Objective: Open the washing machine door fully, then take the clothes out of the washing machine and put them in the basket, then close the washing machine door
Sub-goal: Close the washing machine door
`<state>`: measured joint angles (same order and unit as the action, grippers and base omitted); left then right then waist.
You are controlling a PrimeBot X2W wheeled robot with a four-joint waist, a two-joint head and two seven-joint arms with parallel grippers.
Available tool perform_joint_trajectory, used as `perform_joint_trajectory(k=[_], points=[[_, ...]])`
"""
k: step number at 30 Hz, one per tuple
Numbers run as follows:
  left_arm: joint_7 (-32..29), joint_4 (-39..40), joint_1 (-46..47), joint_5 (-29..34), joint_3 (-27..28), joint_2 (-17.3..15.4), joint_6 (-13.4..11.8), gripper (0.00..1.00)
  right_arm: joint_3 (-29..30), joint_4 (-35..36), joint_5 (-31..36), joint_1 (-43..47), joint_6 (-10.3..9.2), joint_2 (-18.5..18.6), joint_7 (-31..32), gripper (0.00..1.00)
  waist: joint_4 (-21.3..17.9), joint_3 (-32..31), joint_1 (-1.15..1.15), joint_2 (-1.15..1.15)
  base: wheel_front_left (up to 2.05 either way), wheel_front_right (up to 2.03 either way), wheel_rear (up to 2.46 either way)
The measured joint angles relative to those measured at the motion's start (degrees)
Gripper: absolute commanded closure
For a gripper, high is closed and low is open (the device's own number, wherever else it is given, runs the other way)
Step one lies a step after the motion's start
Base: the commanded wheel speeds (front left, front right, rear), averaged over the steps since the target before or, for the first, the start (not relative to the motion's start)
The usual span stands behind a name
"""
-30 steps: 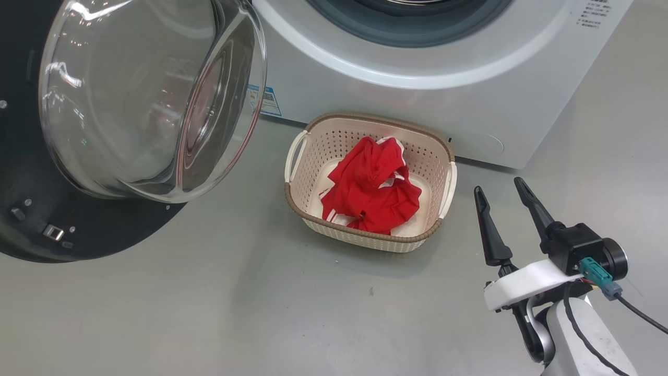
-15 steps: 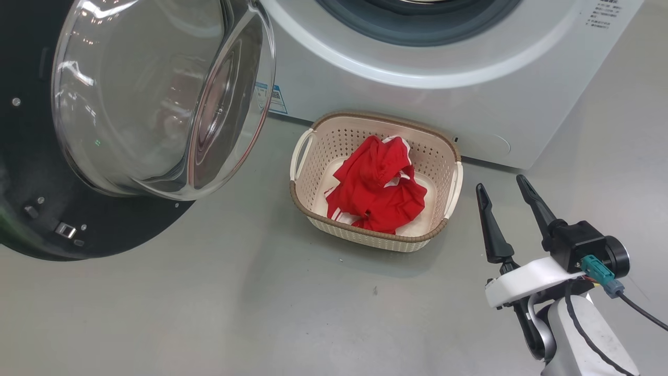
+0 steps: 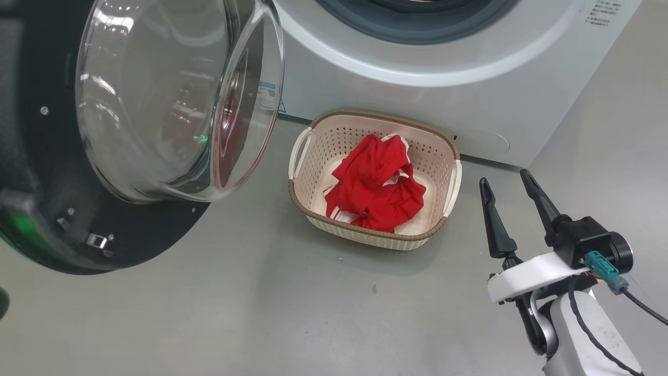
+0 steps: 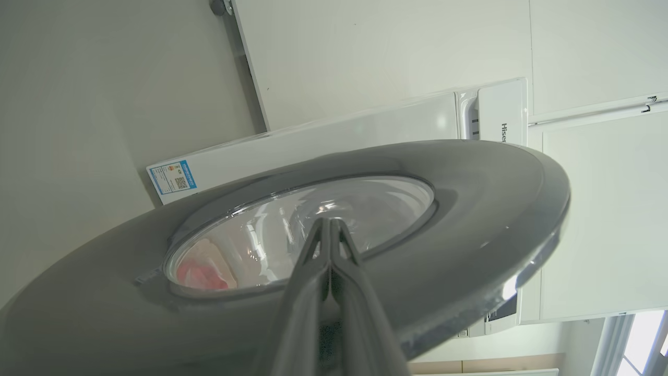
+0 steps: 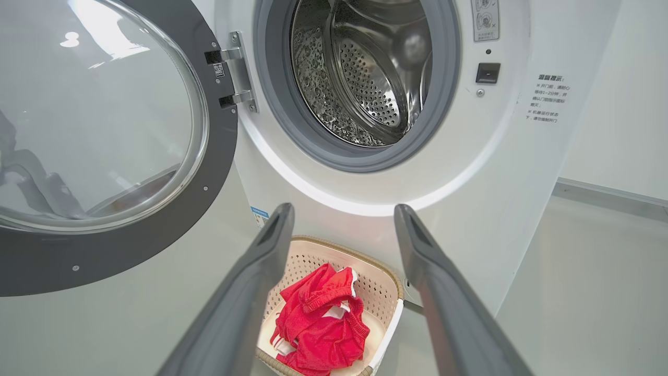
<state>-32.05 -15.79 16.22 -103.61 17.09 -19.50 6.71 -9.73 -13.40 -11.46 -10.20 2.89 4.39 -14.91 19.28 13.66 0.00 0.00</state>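
the red clothes (image 3: 376,185) lie in the cream basket (image 3: 334,141) before the washing machine (image 3: 428,104). its door (image 3: 52,198) stands open at 9 o'clock, the left gripper (image 4: 330,225) pinched together, perhaps touching it. right gripper (image 3: 504,177), 4 o'clock, spread empty.

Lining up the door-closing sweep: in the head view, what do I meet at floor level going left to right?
washing machine door, standing open → basket holding the clothes → right gripper, jaws open. The washing machine spans the top of the view, so it is left out of the order.
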Motion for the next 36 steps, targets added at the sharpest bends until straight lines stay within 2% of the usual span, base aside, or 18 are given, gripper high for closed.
perform_joint_trajectory(k=[10,23,36], points=[[-4.44,4.3,-3.15,-3.45,0.62,2.07,0.18,1.0,0.02,0.45,0.0,-1.14,-0.01,-0.04,0.0,0.0,-1.66,0.71,0.0,0.0,0.0,0.0,0.0],[-9.93,15.15,-7.79,-6.32,3.0,4.44,0.18,1.0,0.52,1.26,-0.09,-1.62,-0.37,-0.37,0.0,0.0,-5.51,1.51,0.0,0.0,0.0,0.0,0.0],[-15.64,24.5,-11.37,-6.35,-0.19,7.24,0.18,1.0,1.26,1.71,-0.21,-2.26,-0.6,-0.66,0.0,0.0,-9.03,2.24,0.0,0.0,0.0,0.0,0.0]])
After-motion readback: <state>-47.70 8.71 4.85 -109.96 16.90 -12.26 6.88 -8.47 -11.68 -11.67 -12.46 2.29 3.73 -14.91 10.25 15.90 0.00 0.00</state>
